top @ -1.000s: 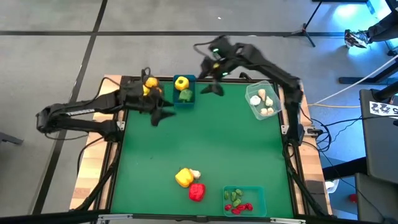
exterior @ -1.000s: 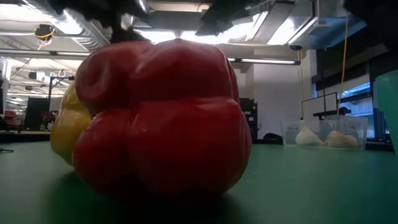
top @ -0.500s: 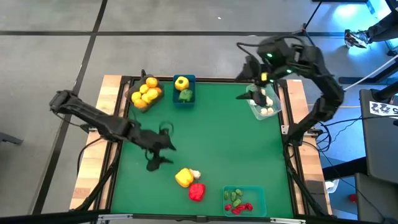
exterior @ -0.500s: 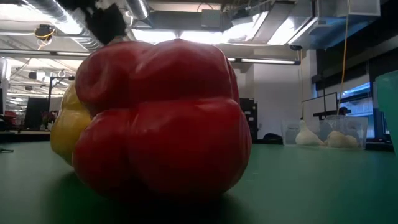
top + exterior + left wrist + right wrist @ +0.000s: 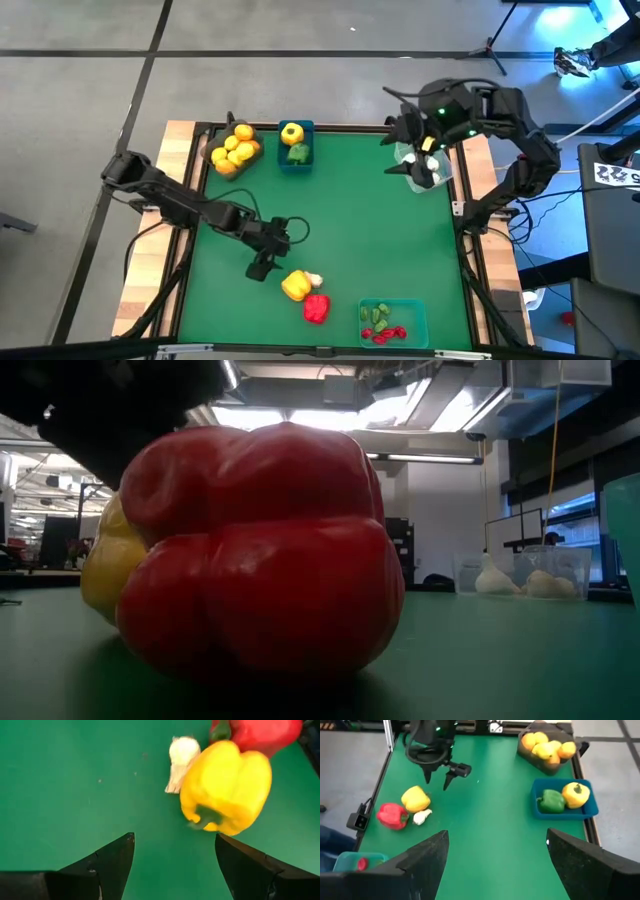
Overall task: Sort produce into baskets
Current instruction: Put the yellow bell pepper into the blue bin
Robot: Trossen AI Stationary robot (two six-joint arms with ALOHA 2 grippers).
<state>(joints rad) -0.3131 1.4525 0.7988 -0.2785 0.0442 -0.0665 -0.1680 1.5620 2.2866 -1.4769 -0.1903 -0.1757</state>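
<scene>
A yellow pepper (image 5: 294,286), a white garlic piece (image 5: 314,279) and a red pepper (image 5: 315,308) lie together on the green mat near the front edge. My left gripper (image 5: 274,257) stands open just to their left, tilted down. Its fingers straddle bare mat short of the yellow pepper (image 5: 225,792) and touch nothing. My right gripper (image 5: 412,168) hangs open and empty, high over the clear basket (image 5: 437,178) at the far right. The dark basket (image 5: 235,148) holds orange-yellow fruits. The blue basket (image 5: 295,145) holds a yellow and a green pepper. The teal basket (image 5: 392,322) holds small red and green bits.
A raised dark frame (image 5: 185,250) borders the mat, with wooden table strips outside it. The middle of the mat (image 5: 350,220) is bare. In the low view the red pepper (image 5: 260,550) fills the foreground, and the clear basket with garlic pieces (image 5: 525,575) stands far behind.
My left gripper has swung from beside the dark basket toward the near edge. It has sunk and rolled, and now stands by the yellow pepper, open throughout. My right gripper has gone from beside the blue basket toward the right edge and up, over the clear basket.
</scene>
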